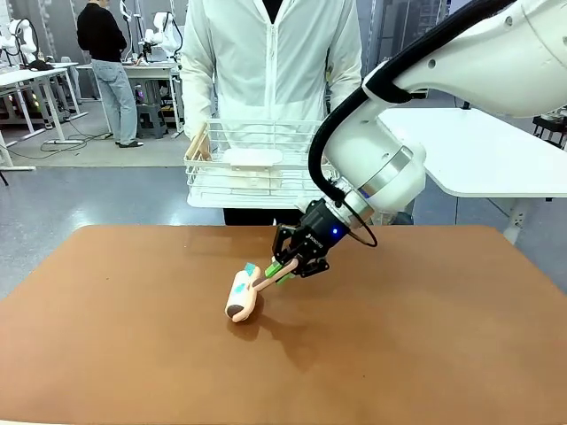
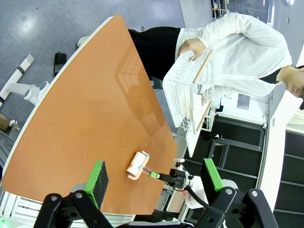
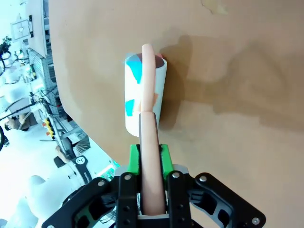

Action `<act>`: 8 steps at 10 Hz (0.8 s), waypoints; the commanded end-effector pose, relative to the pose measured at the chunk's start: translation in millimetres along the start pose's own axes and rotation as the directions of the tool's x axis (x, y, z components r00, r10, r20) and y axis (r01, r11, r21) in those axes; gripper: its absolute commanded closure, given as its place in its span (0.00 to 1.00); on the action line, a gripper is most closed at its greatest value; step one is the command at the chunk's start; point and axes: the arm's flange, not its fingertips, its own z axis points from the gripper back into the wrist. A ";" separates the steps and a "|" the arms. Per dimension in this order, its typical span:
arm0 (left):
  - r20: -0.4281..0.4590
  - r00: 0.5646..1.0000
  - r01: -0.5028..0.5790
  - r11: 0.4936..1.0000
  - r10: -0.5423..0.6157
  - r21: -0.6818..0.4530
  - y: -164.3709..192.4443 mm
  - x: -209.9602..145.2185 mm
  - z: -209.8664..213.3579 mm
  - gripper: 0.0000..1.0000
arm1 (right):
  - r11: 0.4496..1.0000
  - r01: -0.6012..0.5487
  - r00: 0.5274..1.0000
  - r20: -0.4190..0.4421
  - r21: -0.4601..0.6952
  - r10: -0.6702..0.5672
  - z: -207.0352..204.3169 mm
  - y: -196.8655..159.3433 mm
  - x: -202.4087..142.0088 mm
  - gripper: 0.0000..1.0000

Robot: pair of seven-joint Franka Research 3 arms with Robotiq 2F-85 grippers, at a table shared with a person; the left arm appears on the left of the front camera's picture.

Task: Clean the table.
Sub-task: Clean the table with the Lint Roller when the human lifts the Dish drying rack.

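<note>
The right jaws, angled low over the desk [image 1: 425, 336], pinch a lint roller [image 1: 242, 297] by its handle, its head on the desk; left jaws spread; a person [image 1: 275, 53] holds a basket [image 1: 213, 177] beyond.

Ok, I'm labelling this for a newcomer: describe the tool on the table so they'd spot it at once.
Near the middle of the reddish-brown table, the right hand is shut on a lint roller. Its pink handle and white, turquoise-patched roll set it apart from the white wire basket held beyond.
</note>
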 end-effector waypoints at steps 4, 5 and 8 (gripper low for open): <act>-0.002 1.000 0.014 1.000 -0.014 -0.023 0.8 2.1 3.1 0.00 | 0.968 -0.036 0.998 0.042 -0.250 0.048 177.0 25.4 -87.4 0.79; -0.002 1.000 0.014 1.000 -0.014 -0.023 0.8 2.1 3.1 0.00 | 0.960 0.015 0.996 0.083 -0.279 0.009 205.6 13.9 -101.7 0.79; -0.002 1.000 0.014 1.000 -0.014 -0.023 0.8 2.1 3.1 0.00 | 0.871 0.138 0.989 0.116 -0.471 -0.095 271.2 -19.8 -147.4 0.79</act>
